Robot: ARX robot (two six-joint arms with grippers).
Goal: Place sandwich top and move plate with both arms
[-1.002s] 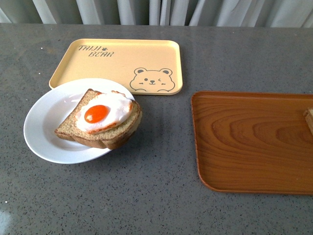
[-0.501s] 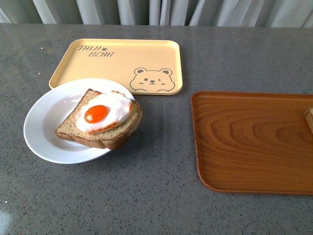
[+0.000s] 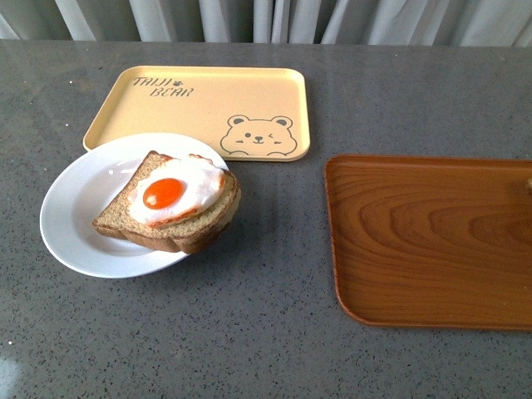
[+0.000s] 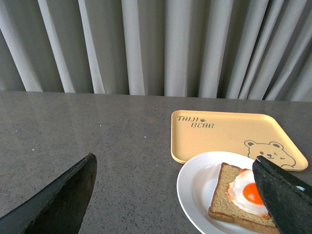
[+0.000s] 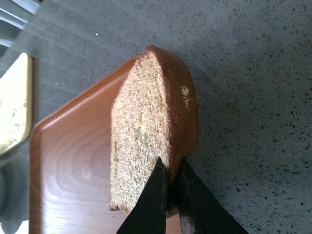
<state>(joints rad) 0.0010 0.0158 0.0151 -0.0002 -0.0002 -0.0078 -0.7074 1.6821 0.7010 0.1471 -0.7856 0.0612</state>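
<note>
The sandwich top [image 5: 146, 122], a brown wholemeal slice with a dark crust, is held on edge above the wood-grain tray [image 5: 73, 161]. My right gripper [image 5: 170, 165] is shut on its crust. In the front view only a sliver of the sandwich top [image 3: 529, 184] shows at the right edge, and neither arm appears. The white plate [image 3: 75, 216] sits at the left, carrying a bread slice with a fried egg [image 3: 170, 204]. My left gripper [image 4: 174, 160] hangs open above the table beside the plate [image 4: 195, 190], with nothing between its fingers [image 4: 63, 200].
A pale yellow bear tray [image 3: 208, 104] lies just behind the plate, its front edge tucked under the plate's rim. The brown wood-grain tray [image 3: 424, 241] fills the right side. Grey speckled tabletop [image 3: 266, 332] runs between them, and curtains hang behind.
The corner of the sandwich top at the right edge of the front view has shrunk to a sliver, moving up and out of frame. The plate and trays stay put.
</note>
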